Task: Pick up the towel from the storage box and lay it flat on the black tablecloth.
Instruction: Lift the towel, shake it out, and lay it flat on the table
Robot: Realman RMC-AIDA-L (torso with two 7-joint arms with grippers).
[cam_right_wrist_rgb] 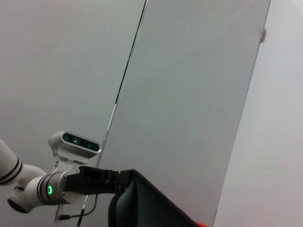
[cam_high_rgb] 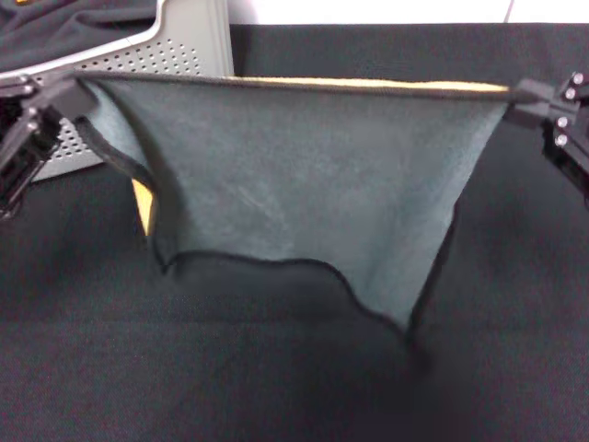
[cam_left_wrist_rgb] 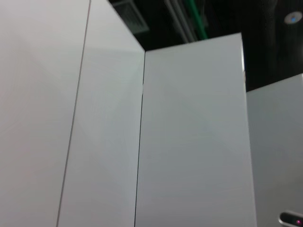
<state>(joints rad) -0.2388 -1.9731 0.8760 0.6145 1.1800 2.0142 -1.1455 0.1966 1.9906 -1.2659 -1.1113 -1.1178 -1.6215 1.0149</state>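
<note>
Stretching towel (cam_high_rgb: 294,175) between both grippers

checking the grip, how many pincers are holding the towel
2: the left pincer clamps the towel at its top left corner, the right pincer at its top right corner.

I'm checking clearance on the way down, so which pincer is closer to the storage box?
Left. The left pincer holds the towel corner right in front of the storage box; the right pincer holds the opposite corner, far across the black tablecloth.
</note>
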